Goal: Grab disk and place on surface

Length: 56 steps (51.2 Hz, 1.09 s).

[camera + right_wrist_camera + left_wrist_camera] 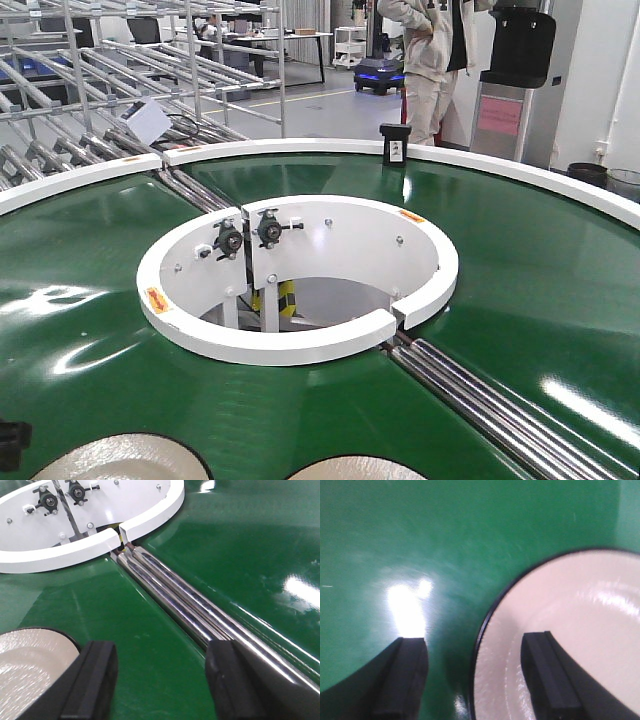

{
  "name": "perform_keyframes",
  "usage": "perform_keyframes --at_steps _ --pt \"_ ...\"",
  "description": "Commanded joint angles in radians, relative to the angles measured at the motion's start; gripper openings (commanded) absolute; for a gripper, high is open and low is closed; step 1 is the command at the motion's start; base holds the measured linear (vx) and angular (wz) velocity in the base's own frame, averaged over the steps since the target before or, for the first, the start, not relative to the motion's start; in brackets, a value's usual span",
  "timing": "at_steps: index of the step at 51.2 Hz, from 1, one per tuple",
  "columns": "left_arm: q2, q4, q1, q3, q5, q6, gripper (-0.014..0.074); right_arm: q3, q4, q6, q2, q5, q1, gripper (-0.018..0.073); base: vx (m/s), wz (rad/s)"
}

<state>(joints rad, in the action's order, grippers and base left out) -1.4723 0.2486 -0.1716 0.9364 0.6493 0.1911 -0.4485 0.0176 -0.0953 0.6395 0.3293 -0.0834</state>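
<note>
Ring conveyor belt (520,260) fills front view, inner ring (300,345) sits in its middle. Two disks on belt at near edge: left disk (120,455), right disk (355,468). Rollers (490,400) run from inner ring toward near right. Person (430,60) and racks (100,70) behind belt. Left end effector (475,645) straddles left disk's left rim. Right end effector (160,650) sits between right disk and rollers.

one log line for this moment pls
left gripper open, straddling disk rim | right gripper open over green belt | disk not gripped

Factory floor: ring conveyor (520,260), roller racks (100,60).
</note>
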Motion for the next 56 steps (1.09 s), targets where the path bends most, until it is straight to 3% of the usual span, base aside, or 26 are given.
perform_keyframes --at_steps 1,7,11,16,23,31,43,56 --pt "-0.030 0.164 -0.063 0.041 -0.014 0.167 0.0511 -0.037 0.000 0.003 0.003 -0.061 0.004 0.0463 0.00 0.00" --pt "-0.085 0.274 -0.143 0.041 0.017 0.308 0.0511 -0.037 0.000 0.002 0.003 -0.060 0.004 0.0463 0.00 0.00" --pt "-0.118 0.388 -0.182 0.041 0.052 0.439 0.0509 -0.037 0.000 0.002 0.003 -0.057 0.004 0.0463 0.00 0.00" --pt "-0.148 0.519 -0.200 0.041 0.097 0.580 0.0496 -0.037 0.017 0.002 0.003 -0.055 0.004 0.0463 0.00 0.00" --pt "-0.195 0.592 -0.205 0.041 0.184 0.689 0.0482 -0.037 0.063 0.002 0.007 -0.055 0.004 0.0463 0.00 0.00" --pt "-0.240 0.658 -0.205 0.041 0.197 0.724 0.0482 -0.037 0.096 0.002 0.034 -0.054 0.004 0.0463 0.00 0.00" --pt "-0.290 0.753 -0.171 0.041 0.295 0.844 0.0479 -0.037 0.096 0.002 0.098 -0.052 0.004 0.0463 0.00 0.00" --pt "-0.305 0.764 -0.155 0.041 0.309 0.840 0.0461 -0.037 0.085 0.003 0.118 -0.050 0.004 0.0463 0.00 0.00"
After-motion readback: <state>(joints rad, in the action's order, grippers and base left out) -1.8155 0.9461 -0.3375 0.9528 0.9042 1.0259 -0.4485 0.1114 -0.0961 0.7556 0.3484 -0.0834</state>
